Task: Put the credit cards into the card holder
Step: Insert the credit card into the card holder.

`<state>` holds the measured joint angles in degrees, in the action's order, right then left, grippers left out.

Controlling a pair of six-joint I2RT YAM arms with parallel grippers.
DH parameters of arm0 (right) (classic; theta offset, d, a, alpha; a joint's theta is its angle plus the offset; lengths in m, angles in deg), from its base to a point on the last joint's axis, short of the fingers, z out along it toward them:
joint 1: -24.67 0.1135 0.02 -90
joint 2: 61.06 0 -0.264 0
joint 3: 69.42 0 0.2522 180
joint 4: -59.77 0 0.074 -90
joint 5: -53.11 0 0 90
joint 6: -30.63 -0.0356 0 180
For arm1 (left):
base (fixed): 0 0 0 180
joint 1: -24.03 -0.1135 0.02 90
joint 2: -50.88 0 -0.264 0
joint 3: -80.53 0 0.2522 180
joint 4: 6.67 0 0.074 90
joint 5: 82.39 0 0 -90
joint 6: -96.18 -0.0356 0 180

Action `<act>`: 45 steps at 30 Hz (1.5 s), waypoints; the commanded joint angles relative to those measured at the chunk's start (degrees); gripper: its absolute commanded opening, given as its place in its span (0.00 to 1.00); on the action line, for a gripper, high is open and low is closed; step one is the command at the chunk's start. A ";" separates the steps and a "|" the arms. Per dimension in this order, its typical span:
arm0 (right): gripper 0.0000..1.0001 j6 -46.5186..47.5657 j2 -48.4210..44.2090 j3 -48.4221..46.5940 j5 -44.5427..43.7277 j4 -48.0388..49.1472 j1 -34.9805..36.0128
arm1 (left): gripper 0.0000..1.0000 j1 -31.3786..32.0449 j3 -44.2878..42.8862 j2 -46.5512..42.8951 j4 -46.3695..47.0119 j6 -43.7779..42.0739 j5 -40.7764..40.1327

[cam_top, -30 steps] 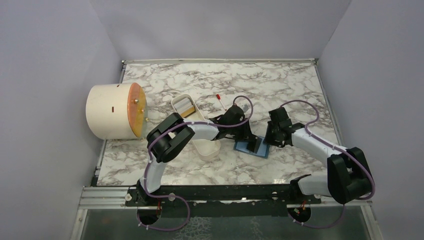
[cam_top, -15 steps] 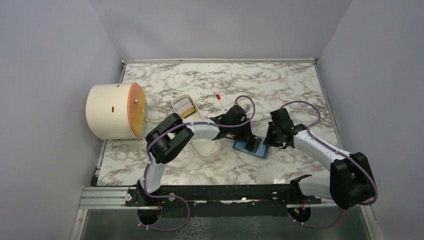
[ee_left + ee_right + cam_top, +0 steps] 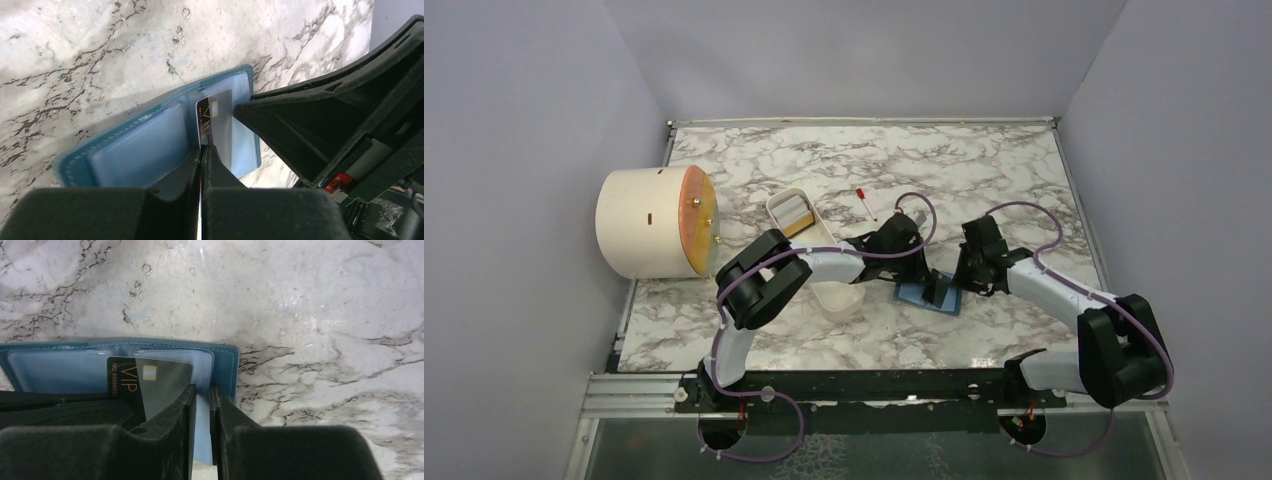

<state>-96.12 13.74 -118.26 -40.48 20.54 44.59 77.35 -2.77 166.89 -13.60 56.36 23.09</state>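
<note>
The teal-blue card holder lies open on the marble table between the two arms. My left gripper is shut on the dark grey credit card, marked VIP. It holds the card on edge, with the far end down in the holder's right pocket. My right gripper is slightly open around the right panel of the holder, right beside the card. In the top view it is at the holder's right end. A yellow-orange card lies in the white tray.
The long white oval tray lies left of the holder, partly under my left arm. A cream cylinder with a round orange face stands at the far left. A small red-tipped stick lies behind the grippers. Grey walls enclose the table.
My left gripper has moved slightly with the dark card in it. My right wrist has shifted a little over the holder. The holder stays in about the same place.
</note>
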 commanded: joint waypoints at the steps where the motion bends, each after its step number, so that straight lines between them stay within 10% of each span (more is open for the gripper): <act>1: 0.16 -0.10 1.26 -0.11 -2.14 2.53 0.38 | 0.00 1.51 3.11 0.45 5.89 4.86 -3.62; 13: 0.33 -0.44 -4.69 -3.65 -1.46 -6.91 0.38 | 0.00 1.70 2.95 0.18 6.44 5.26 -7.41; 40: 0.20 -6.85 -4.65 6.05 1.65 2.10 0.38 | 0.00 3.53 3.58 -0.07 7.50 8.29 -12.05; 45: 0.20 -6.03 -4.33 5.28 1.53 2.10 0.38 | 0.16 3.55 2.89 -1.44 4.90 6.00 -13.92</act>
<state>-101.36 8.39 -113.99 -40.94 20.82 44.59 79.99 0.62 166.76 -5.05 64.46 12.60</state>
